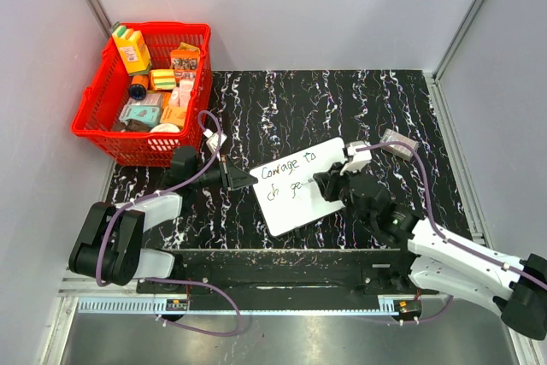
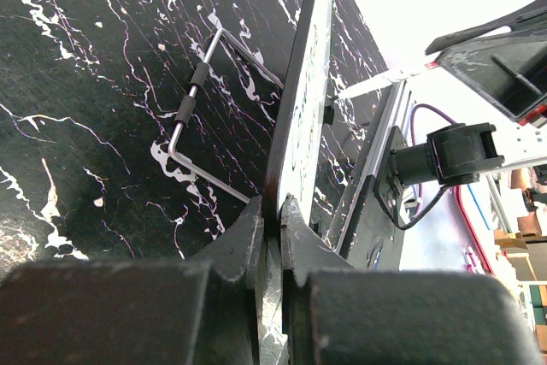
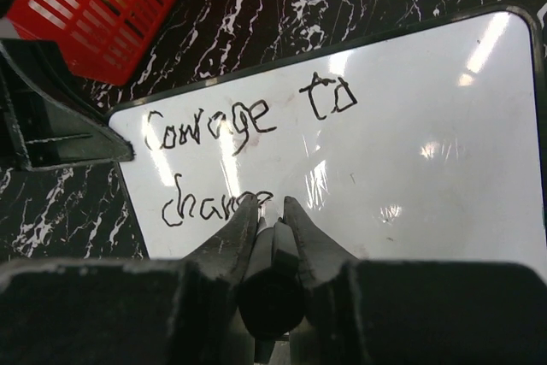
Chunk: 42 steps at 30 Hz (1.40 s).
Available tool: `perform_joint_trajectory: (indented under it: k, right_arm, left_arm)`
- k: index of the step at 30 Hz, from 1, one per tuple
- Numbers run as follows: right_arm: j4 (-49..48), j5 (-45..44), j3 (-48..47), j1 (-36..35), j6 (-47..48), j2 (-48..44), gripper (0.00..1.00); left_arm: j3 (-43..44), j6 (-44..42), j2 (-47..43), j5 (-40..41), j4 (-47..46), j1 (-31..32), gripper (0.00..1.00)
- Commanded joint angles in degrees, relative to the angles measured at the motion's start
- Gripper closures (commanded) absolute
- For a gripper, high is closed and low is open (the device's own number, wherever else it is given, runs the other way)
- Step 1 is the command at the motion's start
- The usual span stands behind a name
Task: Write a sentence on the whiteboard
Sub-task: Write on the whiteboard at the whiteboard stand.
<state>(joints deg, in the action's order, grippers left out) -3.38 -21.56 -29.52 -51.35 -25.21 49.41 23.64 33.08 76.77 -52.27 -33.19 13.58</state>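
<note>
The whiteboard (image 1: pixel 301 184) lies tilted in the middle of the black marble table (image 1: pixel 282 104). Its dark handwritten sentence (image 3: pixel 244 126) reads "Courage to" over a partly covered "change". My left gripper (image 1: pixel 249 180) is shut on the whiteboard's left edge (image 2: pixel 295 126), which I see edge-on in the left wrist view. My right gripper (image 3: pixel 270 204) is shut on a black marker (image 3: pixel 273 284), its tip down on the whiteboard (image 3: pixel 410 151) at the end of the second line. In the top external view the right gripper (image 1: pixel 323 182) sits over the board's right half.
A red basket (image 1: pixel 145 91) full of small packages stands at the table's back left. A bent metal wire stand (image 2: pixel 201 104) lies on the marble behind the board. A small clear packet (image 1: pixel 397 140) rests to the right of the board.
</note>
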Motion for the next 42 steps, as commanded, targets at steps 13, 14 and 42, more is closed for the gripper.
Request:
perform_joint_trajectory:
  k: [13, 14, 42]
  right_arm:
    - [-0.23, -5.51, -3.7, 0.9, 4.03, -0.89, 1.0]
    - [-0.4, -5.33, -3.7, 0.9, 3.94, -0.72, 1.0]
    - [-0.67, -6.56, -2.39, 1.69, 2.89, 2.27, 1.0]
  left_arm:
    - [0.36, -6.8, 1.27, 5.95, -1.26, -0.66, 1.0]
    - [0.36, -6.89, 1.27, 5.95, -1.26, -0.66, 1.0]
    - [0.27, -6.89, 1.19, 5.87, -1.26, -0.66, 1.0]
